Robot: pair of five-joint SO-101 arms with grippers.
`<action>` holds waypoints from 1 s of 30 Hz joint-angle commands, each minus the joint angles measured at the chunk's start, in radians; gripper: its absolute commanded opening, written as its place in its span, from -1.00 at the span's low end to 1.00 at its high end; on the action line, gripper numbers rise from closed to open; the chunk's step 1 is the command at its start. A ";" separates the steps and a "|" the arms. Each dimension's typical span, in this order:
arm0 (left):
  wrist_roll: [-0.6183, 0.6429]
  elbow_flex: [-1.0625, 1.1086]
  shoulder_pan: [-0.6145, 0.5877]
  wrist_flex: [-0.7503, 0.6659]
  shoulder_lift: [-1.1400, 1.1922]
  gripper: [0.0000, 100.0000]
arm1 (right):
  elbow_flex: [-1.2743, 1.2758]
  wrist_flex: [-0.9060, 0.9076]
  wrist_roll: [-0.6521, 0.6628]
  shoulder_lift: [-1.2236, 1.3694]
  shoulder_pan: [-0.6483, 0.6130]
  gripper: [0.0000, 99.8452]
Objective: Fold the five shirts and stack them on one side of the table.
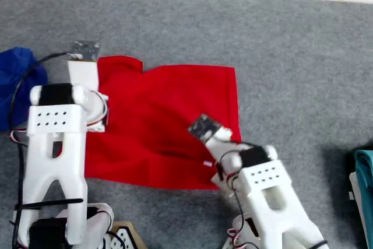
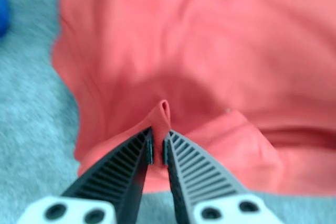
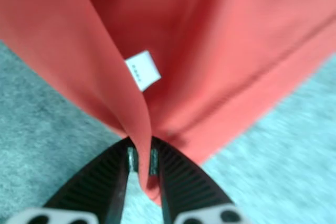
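Nothing legible appears anywhere. The one label is a small white tag [image 3: 143,70] on the red shirt [image 3: 236,35]. It carries a short row of tiny dark marks, too small to make out as letters or numbers. In the high view the same tag [image 1: 207,163] is a plain white fleck on the cloth, near the surface's front edge.

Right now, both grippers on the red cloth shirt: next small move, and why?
Probably lift both pinches slightly together to start the fold: left gripper and right gripper are each shut on a pinched ridge of the red cloth shirt, which lies mostly flat on the grey table.
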 commanded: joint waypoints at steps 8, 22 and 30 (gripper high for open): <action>0.009 -0.410 -0.050 0.196 -0.030 -0.99 | -0.516 0.331 0.003 -0.019 0.047 -0.98; 0.011 -0.704 -0.050 0.313 -0.286 -0.99 | -1.147 0.568 -0.046 -0.019 -0.027 -0.99; 0.011 -0.713 -0.111 0.068 -0.466 -0.99 | -1.392 0.541 -0.048 -0.048 -0.059 -0.99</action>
